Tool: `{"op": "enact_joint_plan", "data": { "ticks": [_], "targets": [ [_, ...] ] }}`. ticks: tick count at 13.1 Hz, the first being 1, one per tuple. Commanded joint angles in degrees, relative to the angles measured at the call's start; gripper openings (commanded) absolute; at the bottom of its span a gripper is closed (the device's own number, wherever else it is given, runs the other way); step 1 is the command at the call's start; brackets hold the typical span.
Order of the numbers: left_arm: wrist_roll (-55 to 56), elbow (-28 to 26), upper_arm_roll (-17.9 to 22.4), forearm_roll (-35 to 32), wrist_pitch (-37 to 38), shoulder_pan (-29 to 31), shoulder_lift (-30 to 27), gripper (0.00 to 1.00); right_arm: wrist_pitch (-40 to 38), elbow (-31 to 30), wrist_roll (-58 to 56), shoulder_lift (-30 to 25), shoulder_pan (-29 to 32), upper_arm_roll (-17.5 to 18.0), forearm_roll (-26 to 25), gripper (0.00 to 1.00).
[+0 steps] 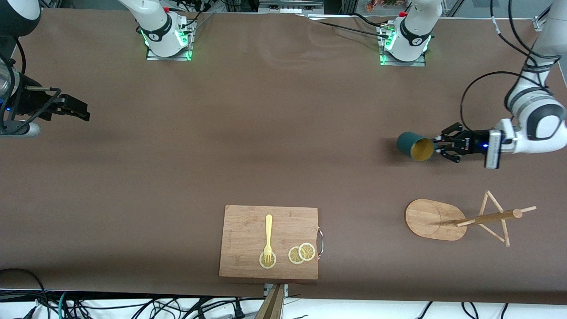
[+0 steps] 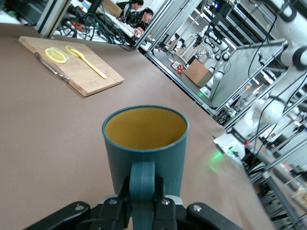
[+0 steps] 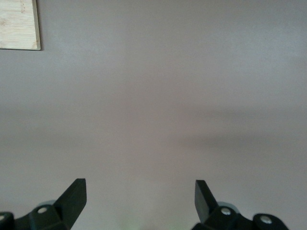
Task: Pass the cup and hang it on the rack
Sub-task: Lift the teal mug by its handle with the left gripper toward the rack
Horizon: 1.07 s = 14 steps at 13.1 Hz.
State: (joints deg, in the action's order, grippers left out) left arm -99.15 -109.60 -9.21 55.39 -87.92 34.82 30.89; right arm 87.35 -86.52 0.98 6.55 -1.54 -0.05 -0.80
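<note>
Left gripper (image 1: 436,147): at the left arm's end of the bench, jaws closed tight on the cup handle, holding the cup up in the air.
Cup (image 1: 415,145): dark teal, yellow inside, lying sideways in the front view w/ the opening toward the gripper. It is over bare bench, above the rack in that view. In the left wrist view the handle (image 2: 142,184) sits between the jaws.
Rack (image 1: 465,219): light wood, stands on an oval base near the left arm's end, nearer to the front camera than the cup's spot; thin pegs stick out from the pole.
Right gripper (image 1: 82,110): waits over the right arm's end of the bench, jaws wide, nothing in them.
Cutting board (image 1: 269,242): near the bench's front edge, approx. mid bench, w/ a yellow fork (image 1: 268,239) and lemon slices (image 1: 301,253) on it.
</note>
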Motion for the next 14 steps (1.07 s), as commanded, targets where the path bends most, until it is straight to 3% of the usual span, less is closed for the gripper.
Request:
{"op": "enact_joint_plan", "data": {
  "ticks": [1,6,10,14],
  "targets": [
    [13.49,9.91,-0.81,-1.96,6.17,1.04,2.59,0.0,0.1,0.56,0.17,-0.04,0.75,0.84,-0.52,1.0],
    [40.57,25.82,-0.99,1.12,9.07,1.21,10.4,0.0,0.01,0.47,0.17,-0.04,0.75,0.84,-0.34,1.0],
    [52.46,26.37,-0.99,1.82,9.61,1.48,10.68,0.0,0.01,0.47,0.17,-0.04,0.75,0.84,-0.17,1.0],
    [54.59,26.46,-0.9,2.18,11.1,3.23,10.59,0.0,-0.25,0.47,0.17,-0.04,0.75,0.75,-0.17,1.0]
  ]
}}
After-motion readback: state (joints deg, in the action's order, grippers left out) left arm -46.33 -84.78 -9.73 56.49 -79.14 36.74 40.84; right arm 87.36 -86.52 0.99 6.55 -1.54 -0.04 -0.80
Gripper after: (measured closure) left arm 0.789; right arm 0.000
